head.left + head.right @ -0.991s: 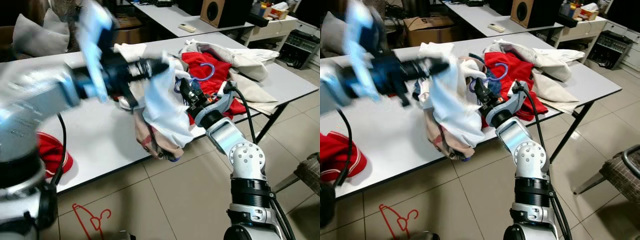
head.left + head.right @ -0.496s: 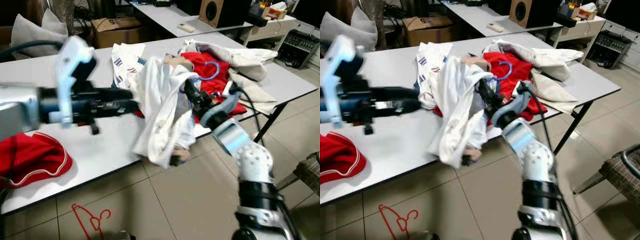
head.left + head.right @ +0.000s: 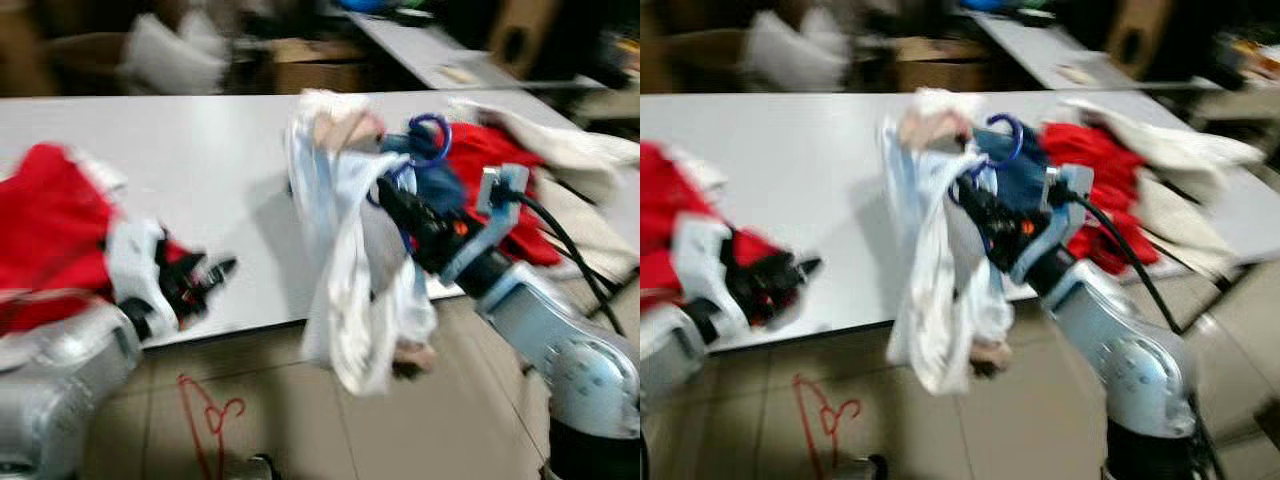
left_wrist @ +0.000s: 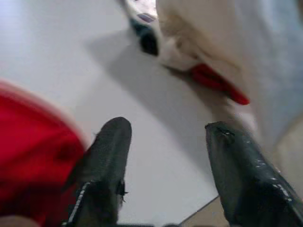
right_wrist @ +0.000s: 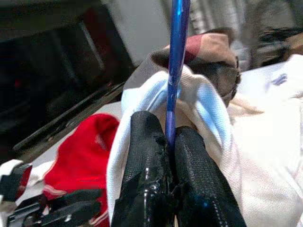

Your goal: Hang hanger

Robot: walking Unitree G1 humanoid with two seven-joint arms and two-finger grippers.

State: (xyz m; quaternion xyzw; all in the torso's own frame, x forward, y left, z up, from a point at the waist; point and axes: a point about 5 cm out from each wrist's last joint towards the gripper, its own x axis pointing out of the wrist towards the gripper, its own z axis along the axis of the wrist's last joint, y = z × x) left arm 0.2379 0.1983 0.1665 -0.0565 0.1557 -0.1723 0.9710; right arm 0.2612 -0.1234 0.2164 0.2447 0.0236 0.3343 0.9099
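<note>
A blue hanger [image 3: 428,135] with a white garment [image 3: 350,290] draped over it is held up over the front edge of the white table [image 3: 200,150]. My right gripper [image 3: 395,200] is shut on the hanger's blue rod [image 5: 177,56], and its fingers [image 5: 142,142] press together around it. The garment hangs down past the table edge toward the floor. My left gripper [image 3: 215,275] stands open, low at the table's front edge, beside a red garment [image 3: 50,220]. Nothing lies between its fingers [image 4: 109,156]. The head views are blurred.
More clothes, red [image 3: 490,160] and white, are piled on the table behind my right arm. A red hanger [image 3: 205,420] lies on the tiled floor below the table. Boxes and another table stand in the background.
The view has swung and blurred. My left gripper has let go of the white garment and drawn back to the table's front edge by the red garment. The right gripper still holds the hanger.
</note>
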